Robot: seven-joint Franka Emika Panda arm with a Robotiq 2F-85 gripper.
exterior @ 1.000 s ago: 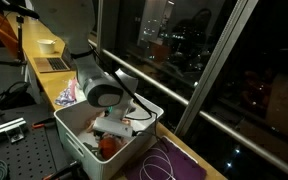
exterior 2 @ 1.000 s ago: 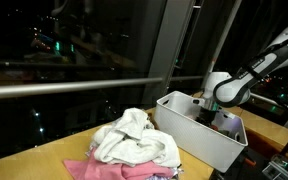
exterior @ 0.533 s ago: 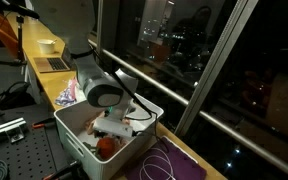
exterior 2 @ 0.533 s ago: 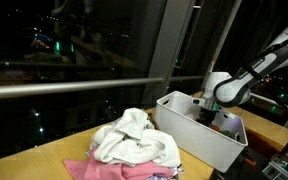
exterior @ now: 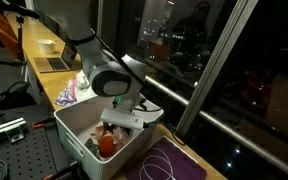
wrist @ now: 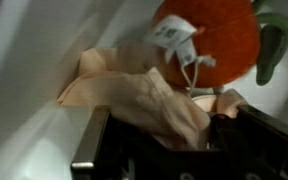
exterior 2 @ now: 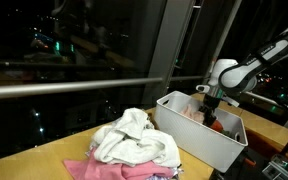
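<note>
**Item:** beige cloth (wrist: 144,90), crumpled, lying inside the white bin (exterior: 74,112) on the desk (exterior 2: 44,155) by the window.

**Holder:** the gripper (wrist: 169,135) was down in the bin, its jaws clamped on one bunched end of the beige cloth. In both exterior views the gripper's own body hid part of the hold.

**Neighbours:** an orange toy (wrist: 209,40) with a green leaf (wrist: 269,50) lay just beyond the cloth. Its white tag (wrist: 174,35) and cord touched the cloth's far edge. A pile of clothes (exterior 2: 134,140) sat on the desk, right next to the bin.

**Hazards (judged):**
- The hold appeared to take only a fold at one end, so thin fabric could slide out under its own hanging weight.
- The tag cord rested against the cloth, so it could snag and drag the orange toy along.
- The loose end could catch on the bin's rim or wall, tugging the fabric free.

**Orientation:** in the wrist view the long axis ran diagonally, from the gripper at the near right out to the far left. The free end, a folded corner, pointed toward the bin's white wall. The cloth was bunched up into folds.
</note>
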